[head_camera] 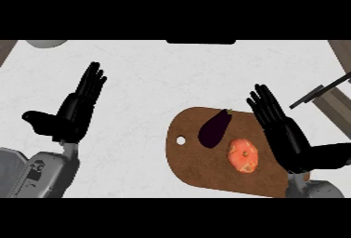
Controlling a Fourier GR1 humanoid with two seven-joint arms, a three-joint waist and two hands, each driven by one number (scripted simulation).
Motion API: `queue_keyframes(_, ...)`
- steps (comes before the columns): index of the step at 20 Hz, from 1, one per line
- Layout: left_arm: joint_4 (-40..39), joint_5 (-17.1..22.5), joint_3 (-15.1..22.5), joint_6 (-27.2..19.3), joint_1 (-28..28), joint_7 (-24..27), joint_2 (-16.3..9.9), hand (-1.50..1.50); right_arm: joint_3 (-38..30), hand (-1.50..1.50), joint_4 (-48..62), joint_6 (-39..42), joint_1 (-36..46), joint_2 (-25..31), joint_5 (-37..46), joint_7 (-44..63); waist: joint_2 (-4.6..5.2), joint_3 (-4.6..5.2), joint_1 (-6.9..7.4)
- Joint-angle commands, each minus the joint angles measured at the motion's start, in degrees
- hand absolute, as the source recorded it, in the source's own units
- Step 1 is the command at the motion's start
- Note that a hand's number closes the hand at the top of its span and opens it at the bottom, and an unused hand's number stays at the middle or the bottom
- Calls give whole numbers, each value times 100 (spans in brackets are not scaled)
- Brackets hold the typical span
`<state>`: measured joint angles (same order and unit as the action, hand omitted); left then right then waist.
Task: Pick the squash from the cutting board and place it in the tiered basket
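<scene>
A brown oval cutting board (205, 169) with a small hole lies on the white counter at lower right. On it rest an orange squash (243, 155) and, just up and left of it, a dark purple eggplant (214, 128). My right hand (284, 135) is open with straight fingers, hovering over the board's right side, just right of the squash and apart from it. My left hand (74, 111) is open at the left, fingers up, resting. Only a dark edge of the tiered basket (321, 92) shows at the right.
A wooden strip (341, 104) runs along the counter's right side by the basket. A pale round object (47, 43) peeks in at the top left. A dark slot (201, 42) sits at the counter's far edge.
</scene>
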<state>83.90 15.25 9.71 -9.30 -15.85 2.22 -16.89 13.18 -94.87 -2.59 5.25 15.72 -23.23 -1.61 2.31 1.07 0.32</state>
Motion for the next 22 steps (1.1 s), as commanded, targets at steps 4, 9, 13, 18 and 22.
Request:
queue_keyframes(4,1,-644,168,-562,90,-32,43,0,-1123,150,633,1784,1044,365,-1774,-225,-198,-135,136)
queue_keyframes(9,-106,-1045,490,-986,368,99,404,0,-1554,-150,2049,2569,1037,711,-2457,98,-162,-128,141)
queue_keyframes(13,41,-966,441,-913,389,-27,306,0,-1235,-150,1910,4314,756,470,-4005,630,-189,-143,144)
queue_keyframes(18,154,-1164,538,-1126,423,-174,422,0,-1952,-150,2716,6354,966,1856,-4655,868,-204,-128,49)
queue_keyframes(22,90,-1213,566,-1219,477,-152,509,0,-2576,-150,2462,6874,1323,2806,-3498,636,-223,-126,-10)
